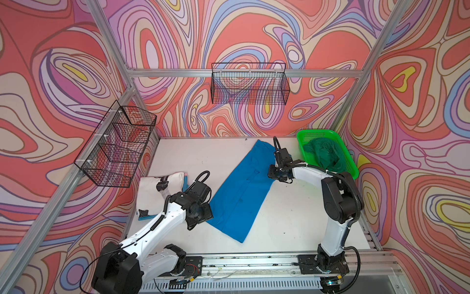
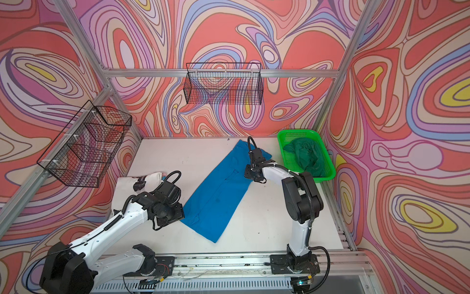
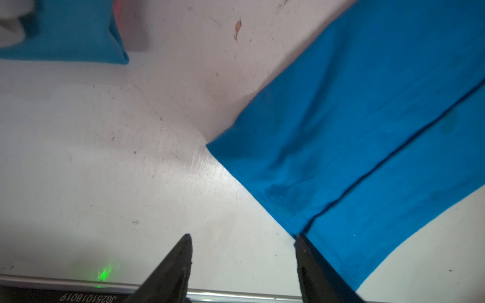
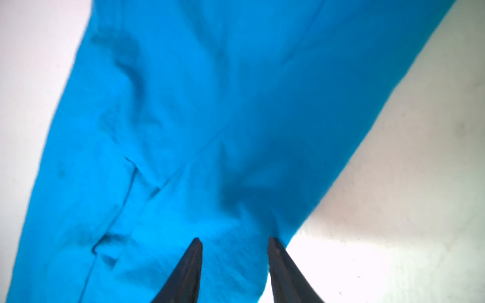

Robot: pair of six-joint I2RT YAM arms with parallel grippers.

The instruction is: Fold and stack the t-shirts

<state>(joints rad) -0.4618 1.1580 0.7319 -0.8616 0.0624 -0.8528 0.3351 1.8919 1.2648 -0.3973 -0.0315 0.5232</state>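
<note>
Broadly, in both top views the bright blue t-shirt (image 1: 240, 193) (image 2: 216, 191) lies flat mid-table (image 1: 292, 216) as a long strip, sides folded in. Its long axis slants from the near-left hem to the far-right end, probably the collar, though the right arm (image 1: 305, 173) hides it. The dark green t-shirt (image 1: 325, 155) sits crumpled in the green basket (image 1: 315, 132), and the white t-shirt (image 1: 157, 188) lies folded at the left. From the left wrist, the left gripper (image 3: 242, 236) has its jaws spread, one tip hovering over the hem, nothing caught. From the right wrist, the right gripper (image 4: 235, 238) stands with jaws apart astride the cloth, not nipping it. Light, thin and limp, the shirt will likely sag when lifted, so pinch both ends at the edges.
</note>
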